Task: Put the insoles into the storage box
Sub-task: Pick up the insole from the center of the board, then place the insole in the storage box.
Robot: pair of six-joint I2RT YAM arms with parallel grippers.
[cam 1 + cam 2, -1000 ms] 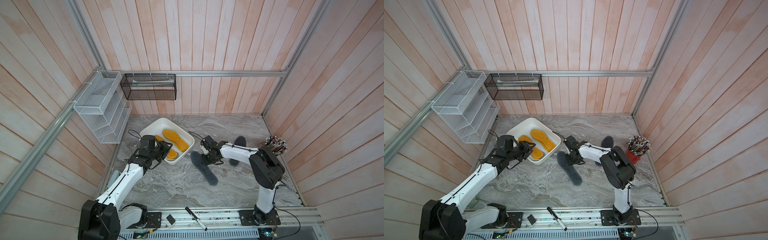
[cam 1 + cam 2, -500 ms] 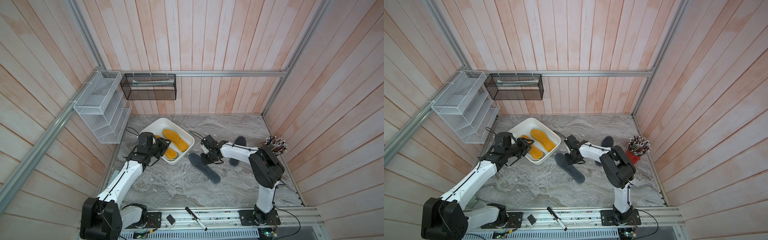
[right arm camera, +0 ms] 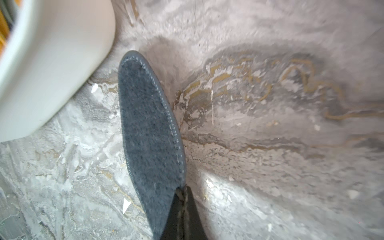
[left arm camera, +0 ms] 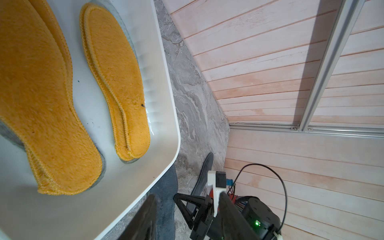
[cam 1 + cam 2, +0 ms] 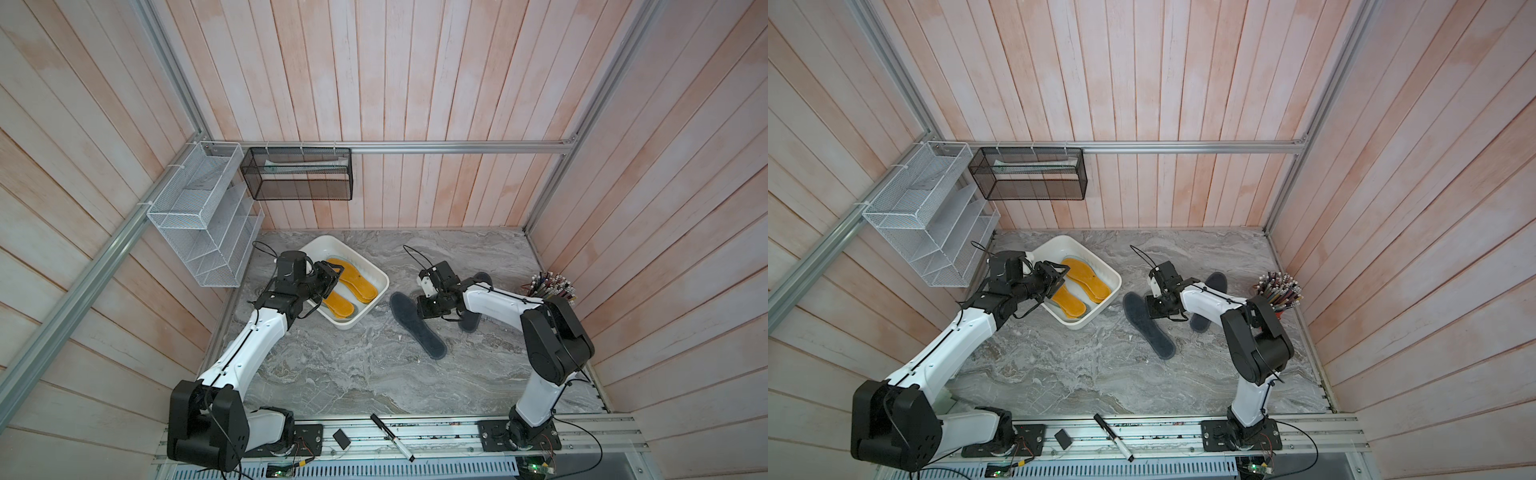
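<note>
The white storage box [image 5: 366, 260] [image 5: 1100, 262] [image 4: 166, 116] stands at the back left of the marble floor. Two stacks of orange-yellow insoles [image 5: 355, 281] [image 5: 1068, 301] [image 4: 116, 79] lie in it, with a pale grey pad edge showing beneath. My left gripper [image 5: 332, 276] [image 4: 187, 197] hovers open over the box's left rim, nothing between its fingers. A dark grey insole [image 5: 415, 326] [image 5: 1148, 322] [image 3: 149, 128] lies just right of the box. My right gripper [image 5: 419, 306] [image 3: 184, 194] is shut on its edge. A second dark grey insole [image 5: 484, 277] [image 5: 1217, 280] lies partly under the right arm.
A cup of pencils [image 5: 550, 286] stands by the right wall. A white wire rack [image 5: 203, 220] and a black mesh basket [image 5: 297, 174] hang on the walls behind the box. A marker [image 5: 392, 432] lies on the front rail.
My right gripper has shut on the dark grey insole's edge, and the insole has shifted slightly away from the box. The left gripper has risen slightly.
</note>
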